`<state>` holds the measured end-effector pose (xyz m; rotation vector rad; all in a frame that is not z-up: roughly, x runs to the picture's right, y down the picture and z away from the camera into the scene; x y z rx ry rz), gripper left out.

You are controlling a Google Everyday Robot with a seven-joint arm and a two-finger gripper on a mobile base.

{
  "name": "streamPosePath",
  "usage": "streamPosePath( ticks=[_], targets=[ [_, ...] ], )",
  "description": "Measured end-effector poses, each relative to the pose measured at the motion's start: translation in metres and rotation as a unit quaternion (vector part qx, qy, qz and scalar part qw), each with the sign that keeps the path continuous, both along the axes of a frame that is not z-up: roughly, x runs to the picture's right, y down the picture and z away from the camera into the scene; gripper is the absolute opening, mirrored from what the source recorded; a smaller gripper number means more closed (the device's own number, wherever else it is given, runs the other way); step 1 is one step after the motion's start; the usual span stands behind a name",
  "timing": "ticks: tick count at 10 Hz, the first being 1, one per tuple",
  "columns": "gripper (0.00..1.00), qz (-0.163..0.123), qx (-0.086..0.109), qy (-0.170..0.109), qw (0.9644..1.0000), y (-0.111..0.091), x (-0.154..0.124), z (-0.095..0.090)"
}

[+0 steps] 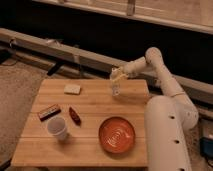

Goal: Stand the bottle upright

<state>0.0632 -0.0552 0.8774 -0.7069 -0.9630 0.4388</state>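
The bottle [116,88] is small, slim and pale, and stands about upright near the far right edge of the wooden table [90,107]. My gripper [116,76] is right above it at its top, reaching in from the right on the white arm [150,62]. The bottle's neck and cap are hidden by the gripper.
An orange plate [116,134] lies at the front right. A white cup [57,128] stands front left, with a dark red object [74,115] beside it, a brown flat bar [49,112] at the left and a pale sponge-like block [72,89] at the back left. My white base [167,135] stands against the table's right side.
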Motion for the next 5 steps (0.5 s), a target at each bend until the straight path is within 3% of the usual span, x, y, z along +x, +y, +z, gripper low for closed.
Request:
streamPosePath(
  ticks=[5],
  targets=[
    [0.01, 0.011, 0.007, -0.008, 0.9999, 0.004, -0.004, 0.013]
  ],
)
